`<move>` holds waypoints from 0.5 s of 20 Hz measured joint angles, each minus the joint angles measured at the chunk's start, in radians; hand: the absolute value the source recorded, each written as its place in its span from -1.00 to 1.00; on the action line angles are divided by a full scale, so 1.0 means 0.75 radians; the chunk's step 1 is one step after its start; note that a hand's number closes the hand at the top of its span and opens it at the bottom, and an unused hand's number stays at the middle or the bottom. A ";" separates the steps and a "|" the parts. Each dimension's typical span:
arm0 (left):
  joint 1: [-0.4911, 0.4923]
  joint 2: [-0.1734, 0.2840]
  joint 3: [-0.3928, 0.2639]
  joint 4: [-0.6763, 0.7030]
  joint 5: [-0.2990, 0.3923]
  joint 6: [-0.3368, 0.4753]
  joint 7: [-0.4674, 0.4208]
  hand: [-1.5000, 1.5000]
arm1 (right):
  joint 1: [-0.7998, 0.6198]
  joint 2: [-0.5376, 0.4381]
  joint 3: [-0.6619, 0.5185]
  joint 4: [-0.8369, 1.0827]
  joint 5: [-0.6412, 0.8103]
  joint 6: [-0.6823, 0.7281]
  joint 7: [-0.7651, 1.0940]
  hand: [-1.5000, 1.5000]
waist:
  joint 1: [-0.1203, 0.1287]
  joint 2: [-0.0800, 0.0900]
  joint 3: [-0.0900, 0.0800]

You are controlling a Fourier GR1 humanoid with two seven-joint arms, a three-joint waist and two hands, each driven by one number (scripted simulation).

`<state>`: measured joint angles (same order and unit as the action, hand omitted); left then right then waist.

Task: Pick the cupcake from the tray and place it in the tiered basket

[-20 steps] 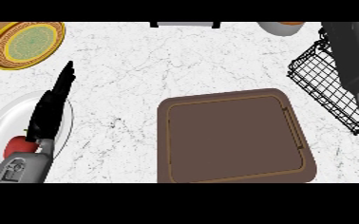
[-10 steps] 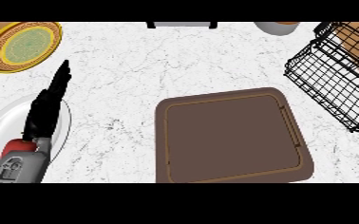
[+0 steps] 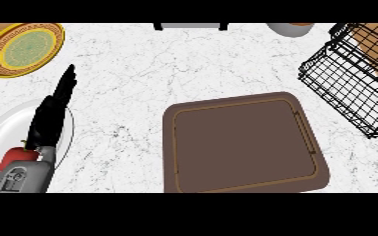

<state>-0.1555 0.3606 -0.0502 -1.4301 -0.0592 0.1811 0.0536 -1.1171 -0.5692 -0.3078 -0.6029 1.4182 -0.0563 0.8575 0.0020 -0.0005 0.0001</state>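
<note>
1. Brown tray (image 3: 244, 142) lying flat on the white marble worktop (image 3: 162, 75), in the lower middle; no cupcake visible on the tray or anywhere else in the view.
2. Black wire basket (image 3: 343, 80) up and to the right of the tray, near its far right corner but apart from it, partly cut by the right edge.
3. Left hand (image 3: 52, 112) well to the left of the tray, fingers (image 3: 68, 80) straight and close together, pointing away and a little toward the tray, holding nothing.
4. White plate (image 3: 68, 130) under that hand, left of the tray, cut by the left edge.
5. Yellow plate with green centre (image 3: 29, 47) far up-left of the tray.
6. Right hand not seen.
</note>
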 measured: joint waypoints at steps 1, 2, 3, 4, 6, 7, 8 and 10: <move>-0.004 -0.001 0.004 0.007 -0.002 -0.004 0.002 0.00 | 0.026 -0.001 -0.009 -0.026 -0.023 0.011 -0.012 1.00 | -0.003 -0.001 0.000; -0.007 -0.004 0.004 0.003 -0.010 -0.002 0.009 0.00 | 0.047 -0.002 -0.022 -0.036 -0.043 0.007 -0.021 1.00 | -0.002 -0.001 0.000; -0.013 -0.005 0.009 0.001 -0.010 -0.003 0.015 0.00 | 0.064 0.004 -0.039 -0.038 -0.070 -0.001 -0.035 1.00 | -0.001 0.000 0.000; -0.009 -0.007 0.010 -0.002 -0.009 -0.005 0.015 0.00 | 0.085 0.015 -0.071 -0.046 -0.105 -0.021 -0.033 1.00 | -0.002 -0.001 0.000; -0.011 -0.008 0.010 -0.014 -0.018 0.001 0.028 0.00 | 0.100 0.043 -0.132 -0.068 -0.164 -0.054 0.019 -1.00 | -0.003 -0.002 0.001; -0.006 -0.009 0.008 -0.017 -0.025 0.001 0.026 0.00 | 0.115 0.048 -0.151 -0.083 -0.191 -0.052 0.025 -1.00 | -0.004 -0.002 0.001; -0.014 -0.015 0.014 -0.002 -0.028 0.002 0.019 0.00 | 0.132 0.052 -0.163 -0.096 -0.213 -0.052 0.030 -1.00 | -0.005 -0.002 0.000; -0.010 -0.014 0.025 -0.010 -0.019 -0.012 0.023 0.00 | 0.207 0.063 -0.185 -0.152 -0.257 -0.084 0.007 -1.00 | -0.007 -0.002 0.000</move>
<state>-0.1631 0.3498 -0.0315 -1.4373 -0.0738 0.1721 0.0710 -0.9616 -0.5216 -0.4464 -0.7170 1.2254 -0.1196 0.8629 -0.0036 -0.0023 0.0001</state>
